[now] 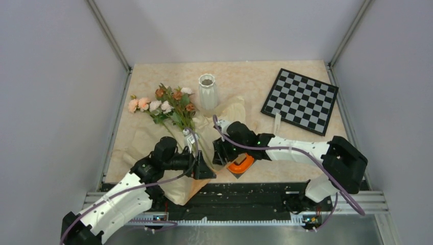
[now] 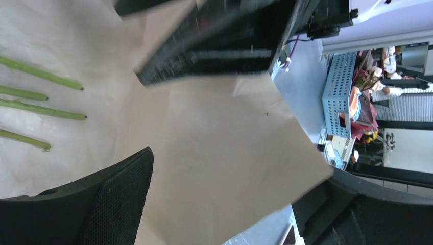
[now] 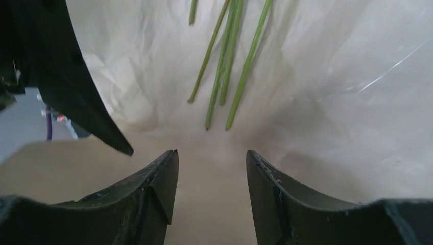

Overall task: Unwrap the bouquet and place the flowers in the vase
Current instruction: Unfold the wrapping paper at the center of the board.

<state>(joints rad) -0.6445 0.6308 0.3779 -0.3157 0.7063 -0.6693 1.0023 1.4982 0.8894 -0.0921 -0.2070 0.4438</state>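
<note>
The kraft paper (image 1: 207,130) of the bouquet lies opened out but not all flat across the near left part of the desk (image 1: 255,76), and one tan corner hangs over the near edge between the two arm bases. The flowers (image 1: 163,104) rest on the sheet, with their peach, pink and rust heads pointing toward the far left and their green stems (image 3: 224,66) running back toward the arms, bare and loosely side by side. The white ribbed vase (image 1: 207,91) stands upright just beyond the paper's far edge, right of the blooms and apart from them. The left arm's fingers (image 2: 117,194) are spread wide over the tan sheet near the desk's front edge. Nothing sits between them, and the cut stem ends lie off to one side. The right arm's fingers (image 3: 158,189) hover low over the paper, apart and holding nothing, pointing at the stem ends just ahead. An orange ring (image 1: 241,164) lies on the desk beside the right wrist, and a checkerboard (image 1: 300,100) lies at the far right.
</note>
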